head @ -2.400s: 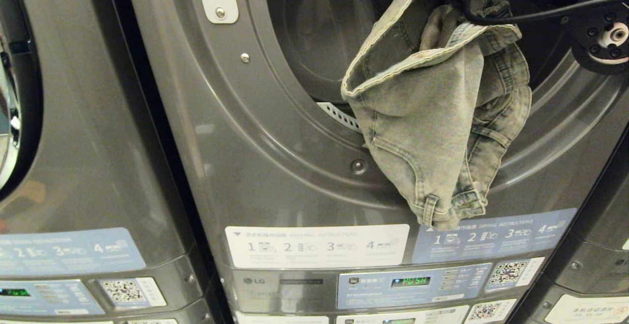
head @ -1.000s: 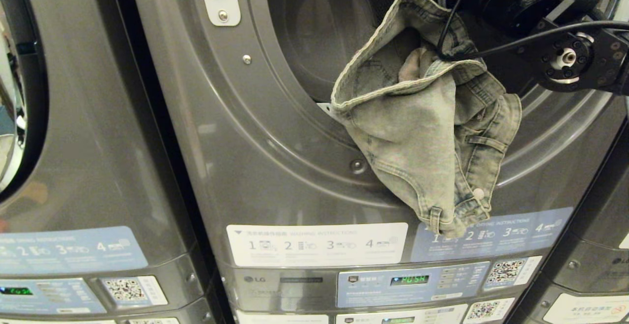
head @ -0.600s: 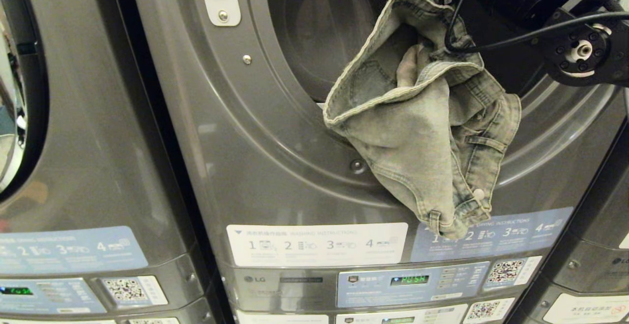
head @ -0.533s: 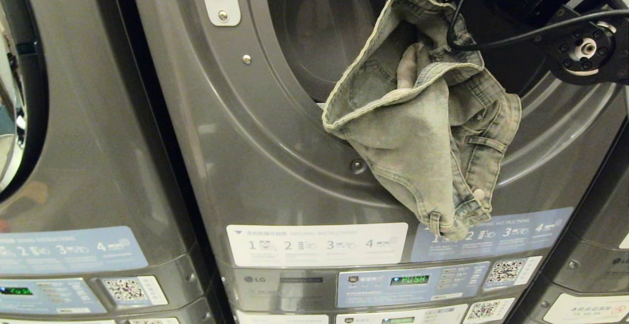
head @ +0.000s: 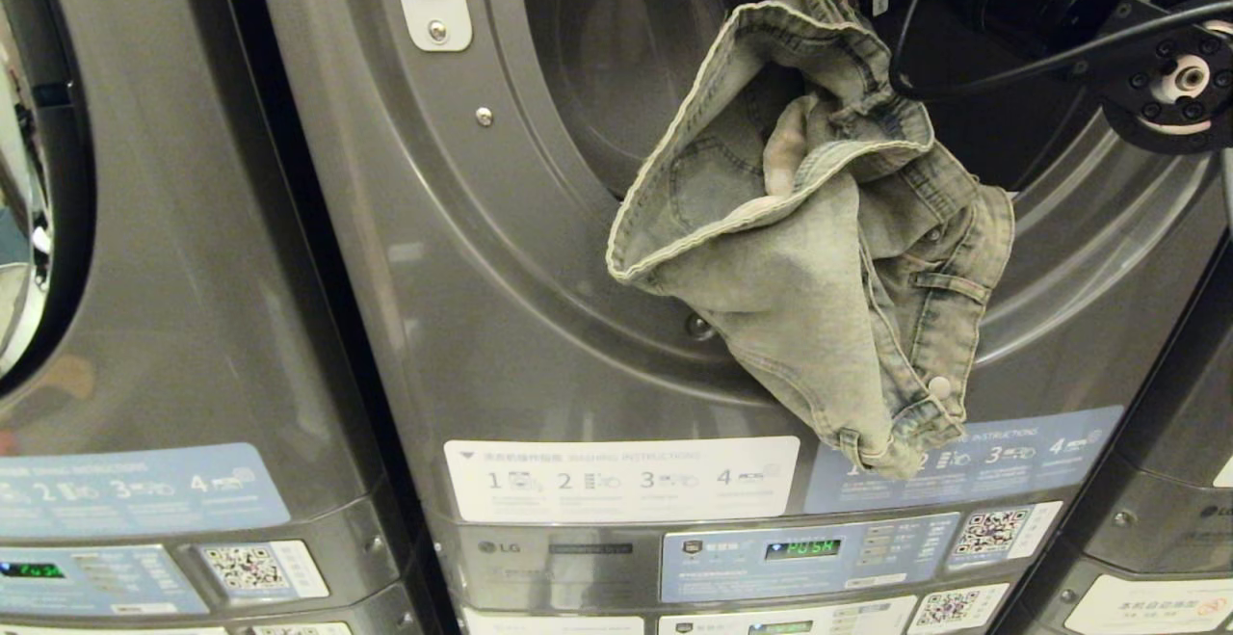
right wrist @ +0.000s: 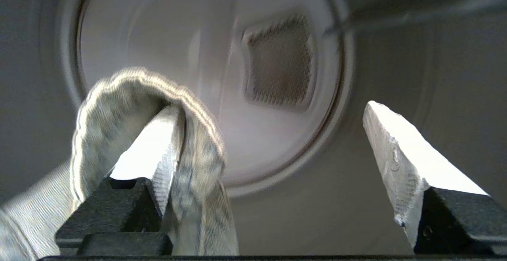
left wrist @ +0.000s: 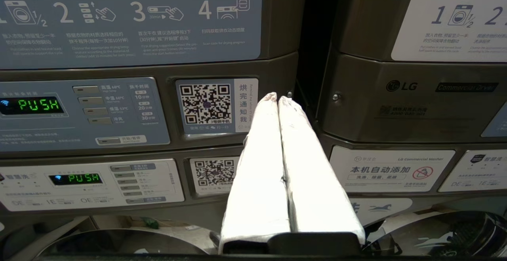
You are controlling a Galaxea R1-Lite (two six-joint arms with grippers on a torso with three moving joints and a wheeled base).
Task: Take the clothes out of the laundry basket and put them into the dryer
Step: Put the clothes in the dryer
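The right gripper (right wrist: 273, 134) is inside the round mouth of the grey metal dryer (head: 539, 259), with its white fingers spread wide apart. It squeezes nothing, but the faded blue denim clothing (head: 819, 259) is draped over one finger (right wrist: 158, 150) like a hook. Most of the cloth hangs below the gripper, out over the door rim (the drum ahead of the fingers looks roomy). The left gripper (left wrist: 277, 98) waits low by the control panel (left wrist: 79, 112), fingers pressed together.
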